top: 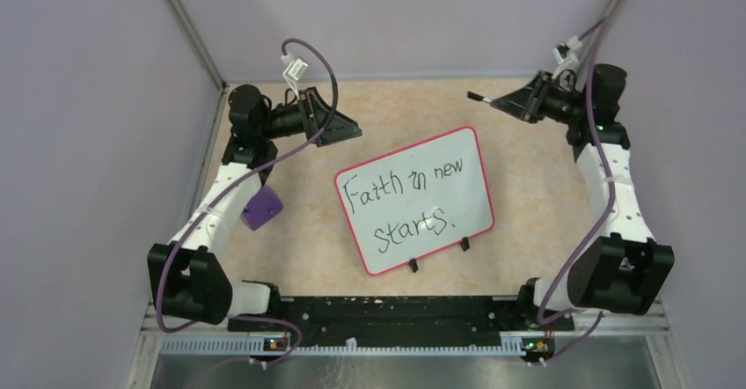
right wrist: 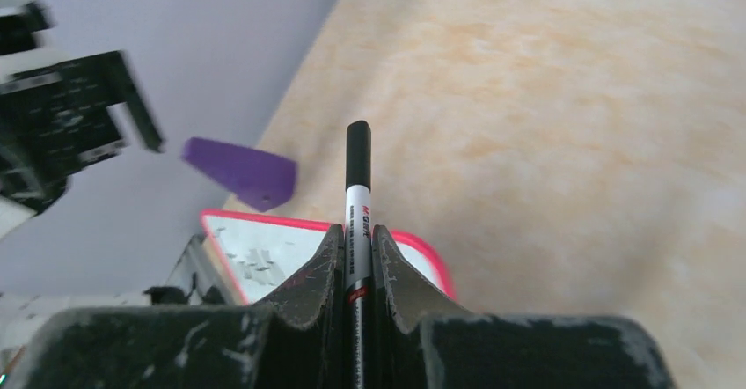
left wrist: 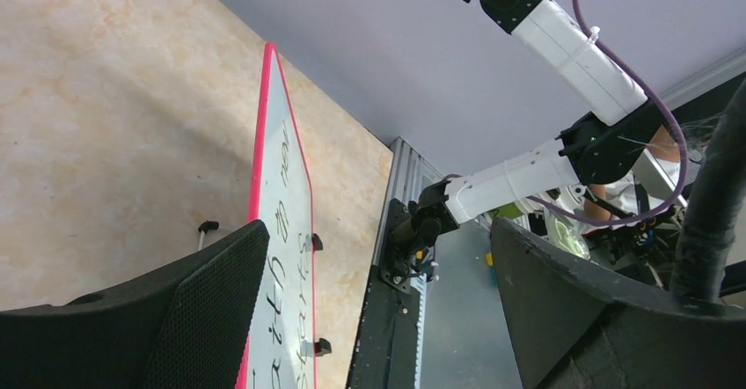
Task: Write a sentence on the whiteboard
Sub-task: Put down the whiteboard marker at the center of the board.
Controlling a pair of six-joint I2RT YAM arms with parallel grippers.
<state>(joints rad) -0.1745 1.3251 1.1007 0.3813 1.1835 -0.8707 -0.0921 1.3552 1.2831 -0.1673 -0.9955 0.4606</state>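
Right end effector [top: 503, 102] clamps marker [top: 478, 98], upper right | whiteboard [top: 471, 197] lies lower-left of it, long axis rising rightward | sentence [top: 409, 223] looks finished | left end effector [top: 341, 128] gapes wide, empty

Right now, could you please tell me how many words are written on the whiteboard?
4. On the whiteboard, "Faith", "in" and "new" run along the upper line, left to right; "starts." sits alone on the lower line. None appears hidden in the top view.

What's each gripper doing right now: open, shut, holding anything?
Left gripper: jaws wide open, holding nothing.
Right gripper: jaws shut on a marker.
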